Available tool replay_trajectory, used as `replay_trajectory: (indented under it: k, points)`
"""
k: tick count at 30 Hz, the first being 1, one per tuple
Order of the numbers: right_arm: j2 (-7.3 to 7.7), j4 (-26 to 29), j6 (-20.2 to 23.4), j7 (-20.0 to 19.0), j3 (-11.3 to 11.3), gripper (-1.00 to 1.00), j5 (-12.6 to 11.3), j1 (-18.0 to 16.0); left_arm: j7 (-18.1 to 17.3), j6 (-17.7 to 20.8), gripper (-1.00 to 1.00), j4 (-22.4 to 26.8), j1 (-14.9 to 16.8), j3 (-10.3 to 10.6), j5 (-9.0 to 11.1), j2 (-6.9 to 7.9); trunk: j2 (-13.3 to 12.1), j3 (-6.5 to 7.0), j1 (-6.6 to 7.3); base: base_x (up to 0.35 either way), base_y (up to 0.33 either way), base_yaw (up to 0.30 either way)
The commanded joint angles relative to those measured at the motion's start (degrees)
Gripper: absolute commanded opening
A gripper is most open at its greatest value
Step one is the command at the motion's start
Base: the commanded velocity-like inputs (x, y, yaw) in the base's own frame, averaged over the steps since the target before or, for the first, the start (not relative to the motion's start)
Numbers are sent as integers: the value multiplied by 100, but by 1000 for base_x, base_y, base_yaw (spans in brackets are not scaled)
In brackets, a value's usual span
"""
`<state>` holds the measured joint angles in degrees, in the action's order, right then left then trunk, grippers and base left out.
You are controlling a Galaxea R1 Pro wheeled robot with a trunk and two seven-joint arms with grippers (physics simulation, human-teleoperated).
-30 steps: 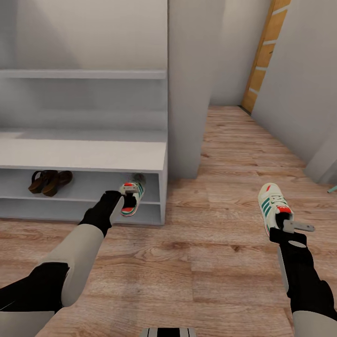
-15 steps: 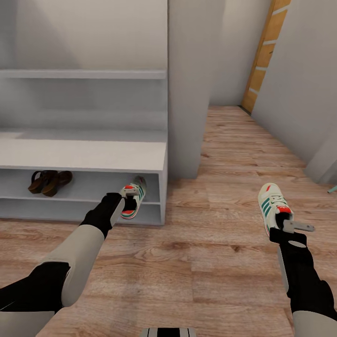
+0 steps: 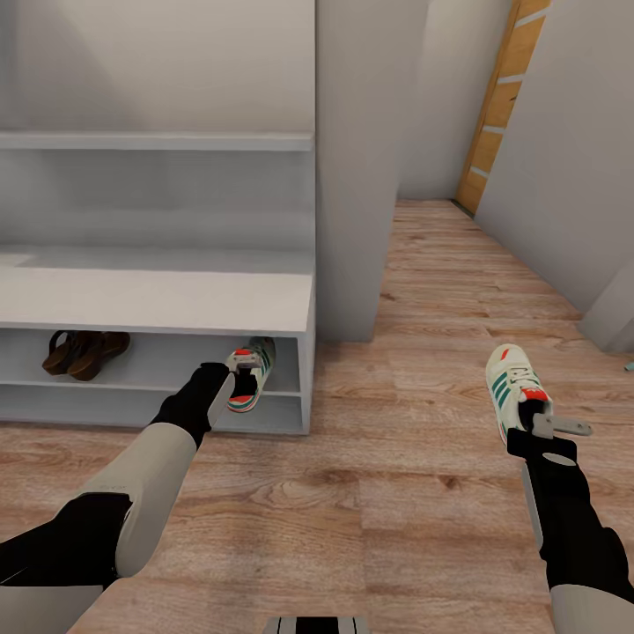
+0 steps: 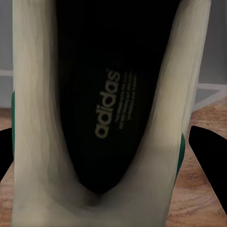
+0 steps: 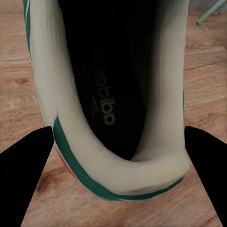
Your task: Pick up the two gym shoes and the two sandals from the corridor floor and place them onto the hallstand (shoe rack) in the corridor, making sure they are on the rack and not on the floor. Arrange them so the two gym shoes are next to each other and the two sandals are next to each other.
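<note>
Head looks down; wrists (2) hug shoes [image 4: 113, 118].

My left claw [image 3: 236, 380] holds one sneaker [image 3: 249, 373] inside the rack [image 3: 158, 299]; my right claw [image 3: 535, 421] grips another sneaker [image 3: 511, 380] above the floor [image 3: 352, 493].

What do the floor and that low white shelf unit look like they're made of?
The floor looks like light brown wood-plank laminate: visible grain and plank seams, faint sheen. The shelf unit looks like painted or laminated board, matte white-grey, smooth with no grain; exact material is unclear.
</note>
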<state>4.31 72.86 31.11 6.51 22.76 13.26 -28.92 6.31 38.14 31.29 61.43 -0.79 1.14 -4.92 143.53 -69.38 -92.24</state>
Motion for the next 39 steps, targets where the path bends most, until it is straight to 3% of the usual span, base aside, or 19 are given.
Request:
replay_trajectory:
  k: [1,12,39]
  points:
    - [0,0,0,0,-2,-100,1,0,1,0,-100,0,0,3,-3,0,0,0,0,16,0,0]
    - [0,0,0,0,0,-100,1,0,2,0,-100,0,0,7,-2,-9,0,0,0,179,-85,0]
    - [0,0,0,0,-3,-100,1,0,2,-6,-100,0,-2,7,0,-13,0,0,0,45,-4,0]
